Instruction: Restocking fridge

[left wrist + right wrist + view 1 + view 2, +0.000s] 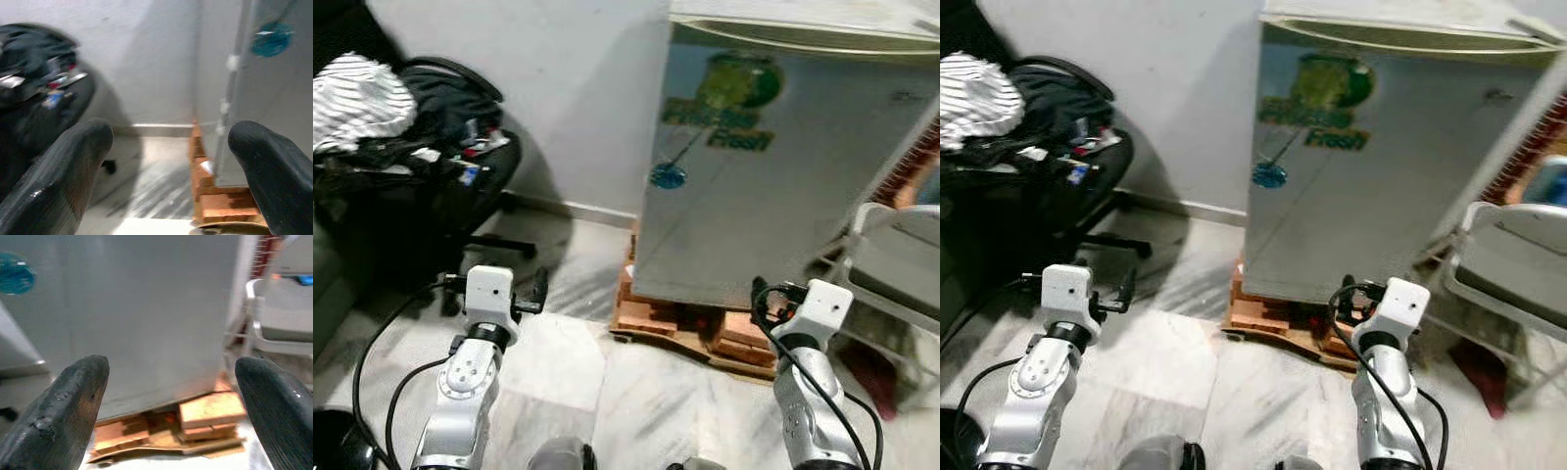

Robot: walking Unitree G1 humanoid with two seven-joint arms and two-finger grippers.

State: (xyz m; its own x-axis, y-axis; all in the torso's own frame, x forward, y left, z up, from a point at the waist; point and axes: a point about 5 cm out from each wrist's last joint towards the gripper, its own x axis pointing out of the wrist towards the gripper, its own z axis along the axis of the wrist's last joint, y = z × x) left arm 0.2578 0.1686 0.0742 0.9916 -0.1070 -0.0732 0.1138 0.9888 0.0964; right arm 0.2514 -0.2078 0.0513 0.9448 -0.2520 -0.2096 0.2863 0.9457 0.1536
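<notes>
A small silver fridge (773, 157) stands ahead on orange bricks (705, 328), its door shut, with a green sticker (729, 98) and a round blue mark (668, 176) on the front. My left gripper (171, 171) is raised low at the left, open and empty, facing the wall and the fridge's corner. My right gripper (176, 406) is held before the fridge's lower front, open with nothing between its black fingers (73, 401).
A black office chair (411, 186) piled with clothes and a striped cloth (352, 93) stands at the left. A white plastic chair (896, 264) sits right of the fridge. The floor (597, 392) is pale marble; a white wall (558, 88) is behind.
</notes>
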